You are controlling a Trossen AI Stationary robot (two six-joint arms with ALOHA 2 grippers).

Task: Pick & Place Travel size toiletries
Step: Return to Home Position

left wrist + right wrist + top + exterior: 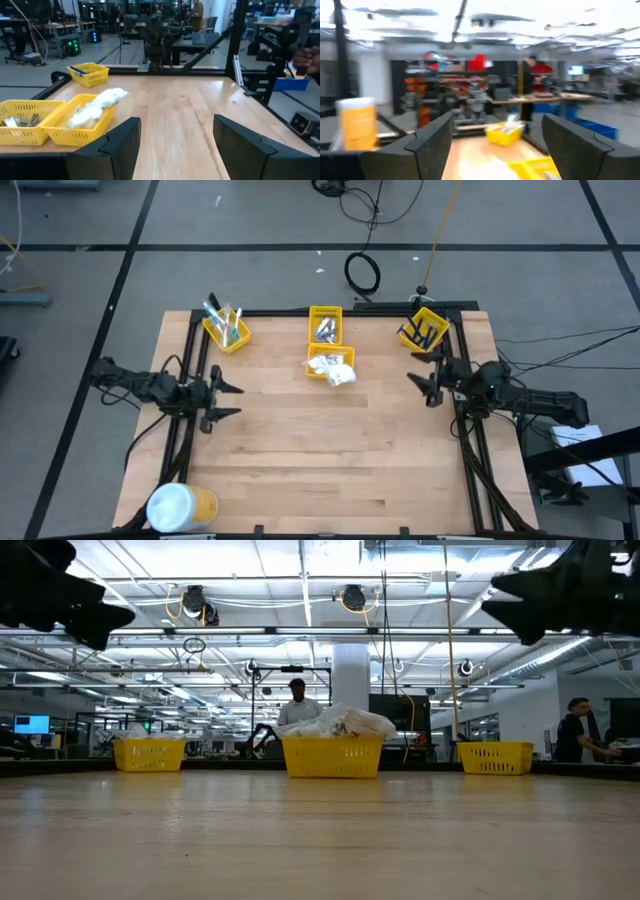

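Both hang empty, jaws spread: left gripper [231, 400] at the table's 9 o'clock, right gripper [416, 368] at 3. The packets [333, 370] sit heaped in the middle bin [332, 757] toward 12 o'clock, well apart from both jaws

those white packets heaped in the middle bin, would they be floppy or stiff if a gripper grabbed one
Probably floppy and light: the white packets look crinkled and soft. They are heaped above the rim of the yellow bin, so a nudge might spill one out. The wrap may be slippery.
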